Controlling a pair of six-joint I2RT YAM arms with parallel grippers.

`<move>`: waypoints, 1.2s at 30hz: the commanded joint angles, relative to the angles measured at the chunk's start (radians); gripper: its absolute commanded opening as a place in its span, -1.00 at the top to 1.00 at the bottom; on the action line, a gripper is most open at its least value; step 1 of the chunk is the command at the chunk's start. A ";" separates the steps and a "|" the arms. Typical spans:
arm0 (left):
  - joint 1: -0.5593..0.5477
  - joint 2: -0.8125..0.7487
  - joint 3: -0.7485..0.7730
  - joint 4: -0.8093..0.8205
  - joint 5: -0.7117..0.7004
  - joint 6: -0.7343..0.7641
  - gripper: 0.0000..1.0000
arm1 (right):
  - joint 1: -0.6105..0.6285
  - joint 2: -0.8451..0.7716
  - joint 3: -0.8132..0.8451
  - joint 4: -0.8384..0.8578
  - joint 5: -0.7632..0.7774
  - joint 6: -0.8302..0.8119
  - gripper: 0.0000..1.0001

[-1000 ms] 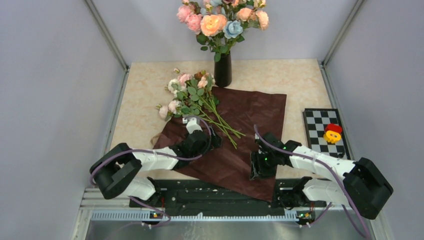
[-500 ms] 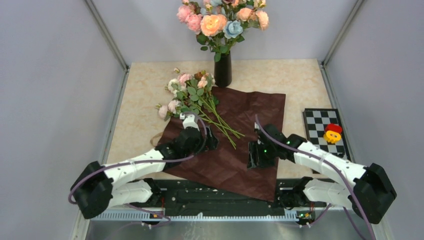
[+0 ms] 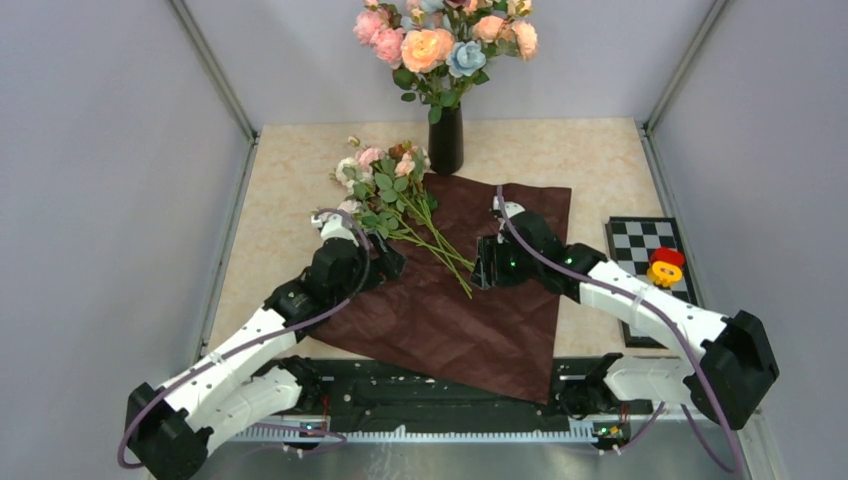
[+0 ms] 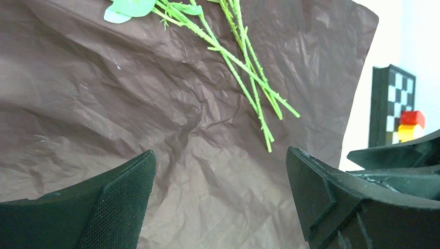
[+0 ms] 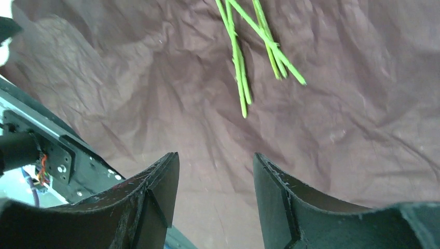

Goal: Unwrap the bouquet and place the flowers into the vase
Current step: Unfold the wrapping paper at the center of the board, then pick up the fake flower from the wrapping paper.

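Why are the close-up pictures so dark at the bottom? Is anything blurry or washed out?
Top view: soft even light, everything sharp, hardly any shadows on the brown paper. Left wrist view: the left gripper's fingers loom dark and close; green stems and creases are crisp; the far right edge washes out. Right wrist view: the right gripper's fingers are equally dark, paper clear.

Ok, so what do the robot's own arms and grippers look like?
The left arm and right arm have white shells with chunky black joints, and a purple cable trails along each. The left gripper and right gripper are black, with two broad wedge-shaped fingers; one left pad has a fine mesh texture. Small green lights glow at the right wrist.
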 commanded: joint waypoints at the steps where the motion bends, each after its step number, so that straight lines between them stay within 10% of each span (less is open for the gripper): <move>1: 0.032 0.061 -0.025 0.167 0.039 -0.141 -0.97 | 0.013 0.007 0.032 0.182 0.014 -0.027 -0.10; 20: 0.073 0.636 0.045 0.638 -0.031 -0.388 -0.38 | 0.013 -0.186 -0.128 0.322 0.078 -0.051 -0.06; 36: 0.140 0.851 0.106 0.712 0.004 -0.413 0.00 | 0.012 -0.138 -0.136 0.332 0.029 -0.067 -0.06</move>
